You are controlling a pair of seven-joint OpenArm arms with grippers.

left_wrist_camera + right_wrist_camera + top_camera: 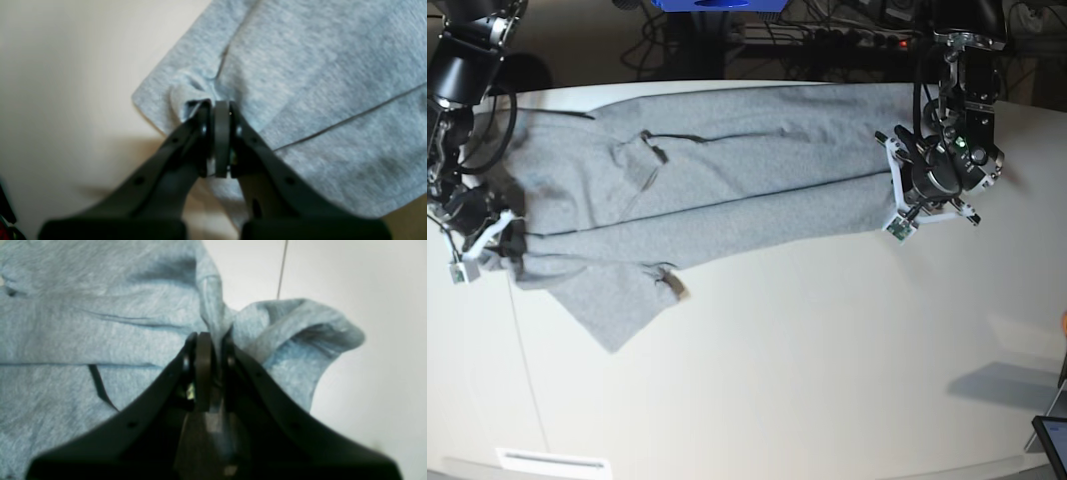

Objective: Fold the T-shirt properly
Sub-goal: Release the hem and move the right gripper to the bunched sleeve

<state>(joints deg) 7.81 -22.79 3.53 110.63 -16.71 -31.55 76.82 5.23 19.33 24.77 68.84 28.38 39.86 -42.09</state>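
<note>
The T-shirt (717, 190) lay spread long across the far half of the white counter (807, 360), stretched between the two arms, with a loose sleeve flopping toward the near side. The left end effector (221, 108) was pinched shut on a bunched corner of the grey cloth, right at the fabric's edge where it met bare counter. The right end effector (210, 340) was likewise clamped on a gathered tuck of the shirt, and a fold of cloth puffed up just beside its jaws.

To my eye the step in hand was carrying one long edge over to make a lengthwise fold. Doing it well would have meant both arms lifting together and moving at the same pace, keeping the cloth gently taut between them so the crease ran straight. The slack near the right grip looked likely to wrinkle unless it was drawn out first. The stray sleeve would have needed tucking inside the fold, not trapped crooked under it. Letting go should only come once the edge lay flat.
</note>
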